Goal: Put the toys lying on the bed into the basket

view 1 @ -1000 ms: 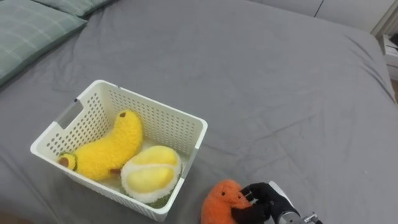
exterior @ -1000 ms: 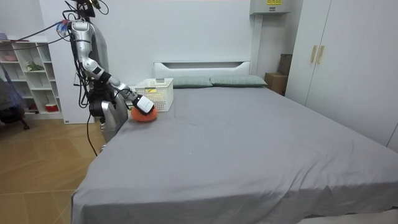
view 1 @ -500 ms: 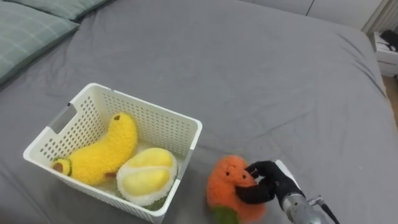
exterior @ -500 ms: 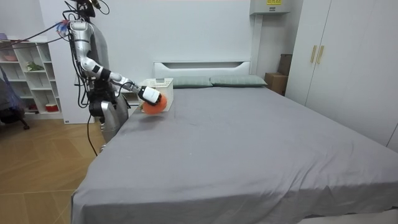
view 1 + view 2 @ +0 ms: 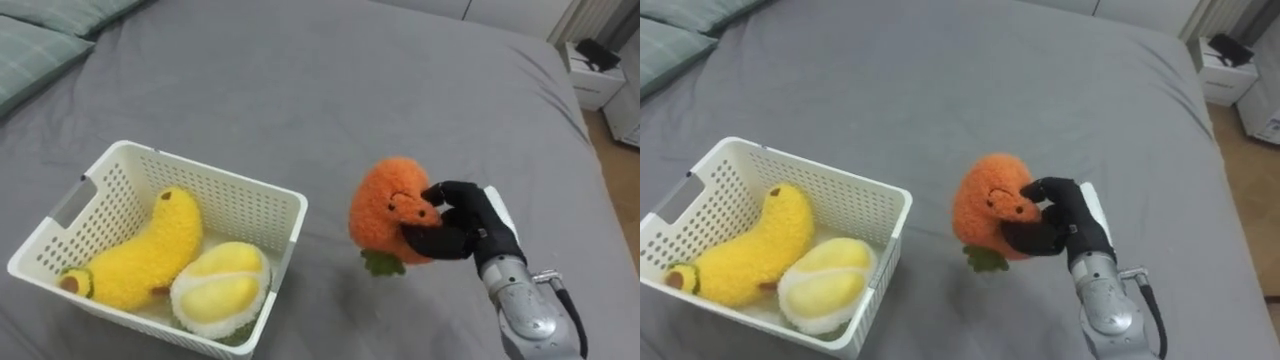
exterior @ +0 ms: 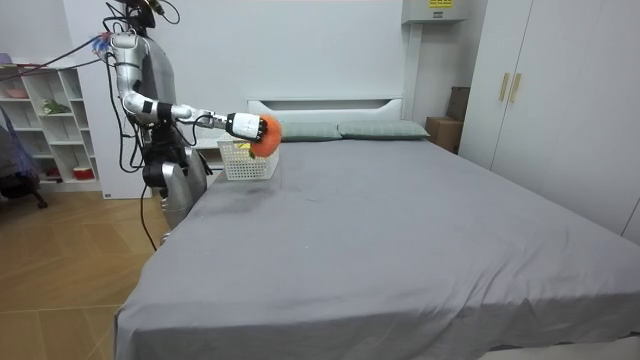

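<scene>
My right hand (image 5: pixel 462 224) (image 5: pixel 1058 219) is shut on a fuzzy orange plush toy (image 5: pixel 386 209) (image 5: pixel 985 210) with a small face and a green leaf at its bottom. It hangs in the air above the grey bed (image 5: pixel 400 90), to the right of a white perforated basket (image 5: pixel 252 197) (image 5: pixel 862 202). In the basket lie a yellow plush banana (image 5: pixel 140 252) and a round pale yellow plush fruit (image 5: pixel 218 290). In the room view I stand at the bed's side with my right arm stretched out, the orange toy (image 6: pixel 266 134) held over the bed.
Greenish pillows (image 5: pixel 35 40) lie at the head of the bed, upper left. A white nightstand (image 5: pixel 592 70) stands past the bed's far edge at upper right. In the room view a white shelf (image 6: pixel 45 130) stands behind me and wardrobes (image 6: pixel 540 100) at the right.
My right hand has lifted the orange toy off the bed and carried it up and forward, level with the basket's right side. The head camera has shifted, so the basket sits lower left.
</scene>
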Tool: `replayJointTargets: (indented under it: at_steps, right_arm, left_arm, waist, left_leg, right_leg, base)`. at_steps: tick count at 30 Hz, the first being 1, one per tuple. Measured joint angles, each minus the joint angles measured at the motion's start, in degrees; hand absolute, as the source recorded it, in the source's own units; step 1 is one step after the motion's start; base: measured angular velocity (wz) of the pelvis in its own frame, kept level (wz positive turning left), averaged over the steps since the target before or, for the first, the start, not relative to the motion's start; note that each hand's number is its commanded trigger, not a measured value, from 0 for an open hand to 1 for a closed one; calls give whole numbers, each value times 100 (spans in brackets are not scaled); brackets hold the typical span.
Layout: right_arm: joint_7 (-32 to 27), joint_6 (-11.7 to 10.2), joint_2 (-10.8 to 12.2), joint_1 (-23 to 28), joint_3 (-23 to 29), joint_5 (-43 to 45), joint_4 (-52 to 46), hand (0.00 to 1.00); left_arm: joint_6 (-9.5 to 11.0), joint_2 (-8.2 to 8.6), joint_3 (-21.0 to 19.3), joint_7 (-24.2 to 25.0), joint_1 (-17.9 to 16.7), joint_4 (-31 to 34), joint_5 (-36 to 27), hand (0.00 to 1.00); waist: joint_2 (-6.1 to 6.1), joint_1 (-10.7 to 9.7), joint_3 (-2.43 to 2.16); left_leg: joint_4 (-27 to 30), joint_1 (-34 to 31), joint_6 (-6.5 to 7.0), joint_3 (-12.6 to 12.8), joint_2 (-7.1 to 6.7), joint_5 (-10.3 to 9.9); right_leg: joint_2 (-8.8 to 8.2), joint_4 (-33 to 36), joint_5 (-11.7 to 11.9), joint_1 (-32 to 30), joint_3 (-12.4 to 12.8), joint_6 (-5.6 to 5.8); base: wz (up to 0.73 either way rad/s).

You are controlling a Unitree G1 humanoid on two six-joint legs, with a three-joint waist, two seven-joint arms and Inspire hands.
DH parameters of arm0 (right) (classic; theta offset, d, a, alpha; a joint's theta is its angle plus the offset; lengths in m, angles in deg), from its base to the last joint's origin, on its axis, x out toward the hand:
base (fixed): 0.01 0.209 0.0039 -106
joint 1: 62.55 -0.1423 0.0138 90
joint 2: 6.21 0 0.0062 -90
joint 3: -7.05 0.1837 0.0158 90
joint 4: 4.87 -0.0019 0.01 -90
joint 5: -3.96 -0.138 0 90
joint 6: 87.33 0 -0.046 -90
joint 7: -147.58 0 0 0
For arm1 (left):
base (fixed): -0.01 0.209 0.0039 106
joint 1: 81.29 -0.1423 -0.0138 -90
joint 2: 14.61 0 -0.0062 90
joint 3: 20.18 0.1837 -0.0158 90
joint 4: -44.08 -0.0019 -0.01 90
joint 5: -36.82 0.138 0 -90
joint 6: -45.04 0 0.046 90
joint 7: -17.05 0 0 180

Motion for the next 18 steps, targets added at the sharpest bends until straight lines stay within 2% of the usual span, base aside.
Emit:
replayJointTargets:
  at_steps: [3, 6, 10, 18]
  right_arm:
    - [-4, 0, -1, -6, 3, -3, -437, 100]
    - [-11, -1, -8, -65, 3, -50, -798, 100]
    - [-19, -1, -37, -311, 1, -28, -904, 100]
    - [16, 6, -110, -604, -92, 140, -1580, 100]
  left_arm:
    - [-9, 7, -13, 0, -14, -81, 17, 0]
    - [-23, 7, -16, 0, -21, -124, 14, 0]
    - [-24, 7, -20, 0, -11, -124, 22, 0]
    - [-17, -2, -7, -97, 47, -284, 7, 0]
  waist:
    - [19, 23, -6]
    - [35, 24, -42]
    - [17, 53, -60]
    - [-21, 84, -41]
  left_leg:
    - [11, 9, 0, 21, 3, 2]
    - [18, 20, 0, 31, 6, 2]
    - [13, 30, -1, 38, 8, 3]
    - [-25, 6, -2, 33, 8, 2]
  right_leg:
    - [0, 1, 0, -22, 6, 0]
    - [0, 0, 0, -17, 4, 0]
    - [0, 2, 0, -13, 8, 0]
    - [5, 2, 0, -21, 7, 1]
  base:
    - [0]
    - [0]
    - [0]
    - [0]
